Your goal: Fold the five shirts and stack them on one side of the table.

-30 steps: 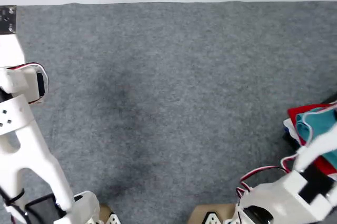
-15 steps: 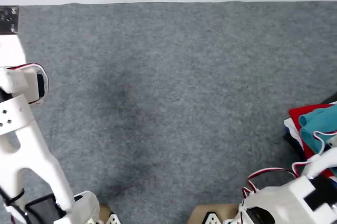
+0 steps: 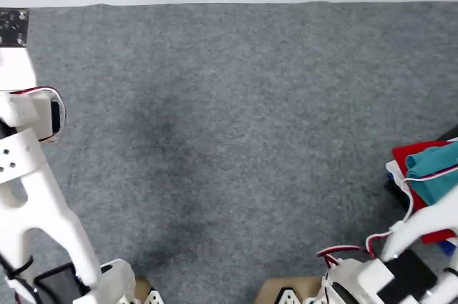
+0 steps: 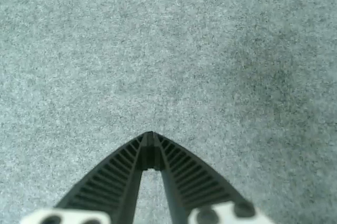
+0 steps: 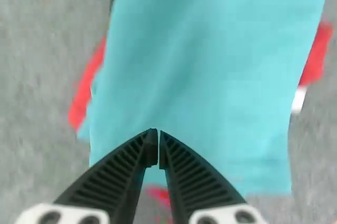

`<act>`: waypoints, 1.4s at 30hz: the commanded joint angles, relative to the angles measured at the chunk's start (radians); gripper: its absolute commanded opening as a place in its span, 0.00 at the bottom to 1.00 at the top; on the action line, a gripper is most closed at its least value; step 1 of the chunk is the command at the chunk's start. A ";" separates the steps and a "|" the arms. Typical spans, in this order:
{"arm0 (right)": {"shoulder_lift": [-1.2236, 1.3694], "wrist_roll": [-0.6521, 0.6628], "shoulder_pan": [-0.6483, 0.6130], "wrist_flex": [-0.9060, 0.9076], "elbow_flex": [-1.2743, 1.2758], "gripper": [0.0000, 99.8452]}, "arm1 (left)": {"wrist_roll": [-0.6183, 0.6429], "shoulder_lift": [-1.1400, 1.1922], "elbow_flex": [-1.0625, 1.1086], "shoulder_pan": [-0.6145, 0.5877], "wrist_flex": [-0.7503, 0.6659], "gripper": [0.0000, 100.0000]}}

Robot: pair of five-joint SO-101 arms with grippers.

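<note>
Shirts [image 3: 415,155] sit stacked at the mat's [image 3: 236,104] right edge, teal shirt [image 5: 210,66] on top. Right gripper [image 5: 154,138] hangs over it, jaws pressed together; left gripper's [image 4: 150,144] jaws likewise, over mat.

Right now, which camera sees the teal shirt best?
The right wrist view: the teal shirt lies close there, on top of a red shirt. The high view catches a small part at the right edge of the grey mat. The left wrist view faces the mat.

Your high camera looks down at a slant on the grey mat [image 3: 236,104]; both wrist cameras face it closely, the right sharing the teal shirt [image 3: 433,168].
</note>
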 commanded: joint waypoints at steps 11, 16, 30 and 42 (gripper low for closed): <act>0.344 0.012 -0.012 -0.578 -0.044 0.01 | -0.009 -0.034 -0.038 0.002 0.020 0.00; 0.452 0.012 -0.015 -0.730 -0.044 0.01 | -0.009 -0.034 -0.038 0.002 0.020 0.00; 0.245 0.005 -0.065 -0.610 -0.044 0.01 | -0.005 -0.038 -0.042 0.003 0.020 0.00; -0.156 0.002 -0.344 -0.015 -0.038 0.01 | -0.002 -0.282 0.071 0.190 0.020 0.00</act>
